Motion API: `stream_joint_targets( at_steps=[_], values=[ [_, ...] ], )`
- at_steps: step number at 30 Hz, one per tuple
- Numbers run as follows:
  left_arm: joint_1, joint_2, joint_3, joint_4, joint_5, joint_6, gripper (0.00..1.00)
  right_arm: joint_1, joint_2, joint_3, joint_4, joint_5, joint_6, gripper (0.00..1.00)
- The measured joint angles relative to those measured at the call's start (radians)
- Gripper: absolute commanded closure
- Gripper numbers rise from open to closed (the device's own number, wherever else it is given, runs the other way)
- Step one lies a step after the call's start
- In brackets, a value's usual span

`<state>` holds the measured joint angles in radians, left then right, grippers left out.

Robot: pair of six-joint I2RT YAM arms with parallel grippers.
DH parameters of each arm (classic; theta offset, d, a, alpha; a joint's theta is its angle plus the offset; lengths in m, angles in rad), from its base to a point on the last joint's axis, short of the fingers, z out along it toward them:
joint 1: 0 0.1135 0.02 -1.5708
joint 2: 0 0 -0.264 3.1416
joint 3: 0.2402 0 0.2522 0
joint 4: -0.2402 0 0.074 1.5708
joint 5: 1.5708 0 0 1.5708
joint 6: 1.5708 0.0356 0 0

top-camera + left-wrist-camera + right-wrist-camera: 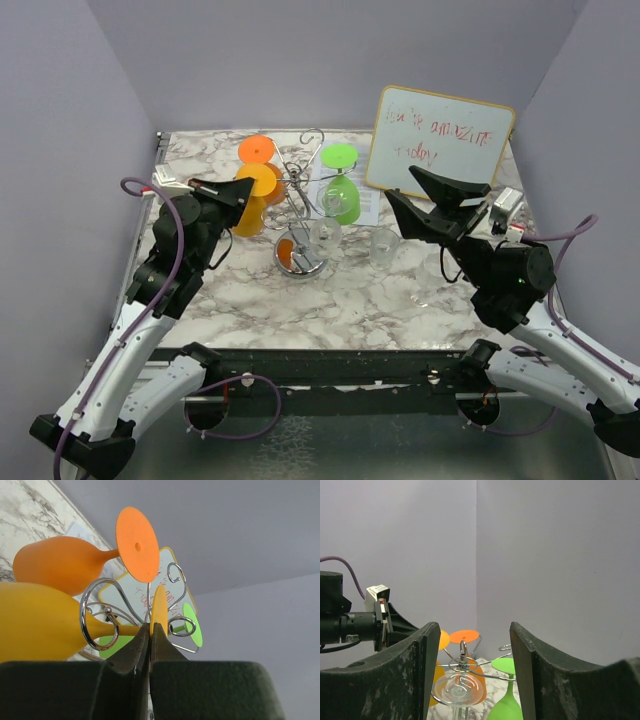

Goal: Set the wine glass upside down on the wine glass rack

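— Where's the yellow plastic wine glass (40, 622)?
— Upside down, with its stem in a curled loop of the shiny chrome wire rack (100, 605), beside an orange glass (60, 570). The left gripper (151, 627) is pinched tight on the rim of its foot.
— How should it finish?
— I'd lower until the foot sits on the loop, then let go gently. The right gripper (474, 630) hangs spread wide and empty, facing the rack.
— Any writing?
— Red scrawl on the yellow-framed whiteboard (440, 140), roughly "You're amazing today".

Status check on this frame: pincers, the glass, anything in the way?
Left pincer shut on yellow glass foot. Right pincer open, empty, facing rack. Yellow glass inverted, stem at a rack loop. Orange glass close beside it.
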<state>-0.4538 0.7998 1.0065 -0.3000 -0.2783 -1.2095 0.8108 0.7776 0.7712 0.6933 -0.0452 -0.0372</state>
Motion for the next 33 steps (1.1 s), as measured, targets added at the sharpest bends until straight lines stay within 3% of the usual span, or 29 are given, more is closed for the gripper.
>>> stream_joint_targets(
  at_steps=[18,33],
  values=[
    [0.000,-0.037,-0.016,0.051,-0.157,0.122,1.00,0.000,0.002,0.000,-0.037,0.000,0.022,0.38],
    [-0.002,-0.084,-0.024,-0.001,-0.132,0.099,1.00,0.000,0.013,0.000,-0.043,0.000,0.023,0.38]
  ],
)
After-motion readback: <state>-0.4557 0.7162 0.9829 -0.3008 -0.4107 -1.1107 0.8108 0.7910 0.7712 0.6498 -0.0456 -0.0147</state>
